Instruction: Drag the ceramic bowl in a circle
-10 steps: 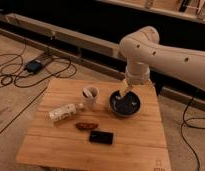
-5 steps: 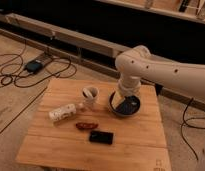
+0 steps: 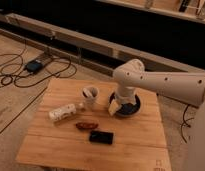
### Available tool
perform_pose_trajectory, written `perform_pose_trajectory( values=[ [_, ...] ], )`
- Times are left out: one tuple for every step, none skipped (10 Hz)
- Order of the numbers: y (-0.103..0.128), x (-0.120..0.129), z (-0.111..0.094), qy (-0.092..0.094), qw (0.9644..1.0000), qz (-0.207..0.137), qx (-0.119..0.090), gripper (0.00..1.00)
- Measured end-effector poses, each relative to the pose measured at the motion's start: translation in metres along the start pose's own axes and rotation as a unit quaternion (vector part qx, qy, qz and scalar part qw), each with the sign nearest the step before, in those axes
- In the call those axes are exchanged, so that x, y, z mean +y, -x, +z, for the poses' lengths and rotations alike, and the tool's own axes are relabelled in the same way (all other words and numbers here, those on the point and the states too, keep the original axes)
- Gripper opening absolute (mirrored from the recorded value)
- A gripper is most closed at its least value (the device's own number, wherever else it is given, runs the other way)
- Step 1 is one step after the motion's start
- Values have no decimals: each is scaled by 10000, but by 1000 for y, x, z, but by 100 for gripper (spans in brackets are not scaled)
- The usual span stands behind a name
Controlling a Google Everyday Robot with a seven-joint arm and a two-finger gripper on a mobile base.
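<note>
gripper (image 3: 115,107) fingers spread, lowered at left rim of ceramic bowl (image 3: 132,110). bowl sits just right of white mug (image 3: 90,93) on wooden table (image 3: 141,145). arm covers bowl centre.

Lighting was dim and warm; the view was blurred, the gripper (image 3: 116,107) over the ceramic bowl (image 3: 134,107) indistinct.
</note>
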Motion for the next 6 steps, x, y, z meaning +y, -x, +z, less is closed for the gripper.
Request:
perform_pose_trajectory(
  values=[
    [3,-1,11,-6,10000,-65,12,80],
    [6,0,25,1,9999,-142,34,80],
    [9,1,33,11,9998,-188,52,80],
    [11,3,43,27,9997,-240,85,80],
    [13,5,54,31,9995,-296,139,80],
    [14,7,64,39,9992,-337,190,80]
  ],
)
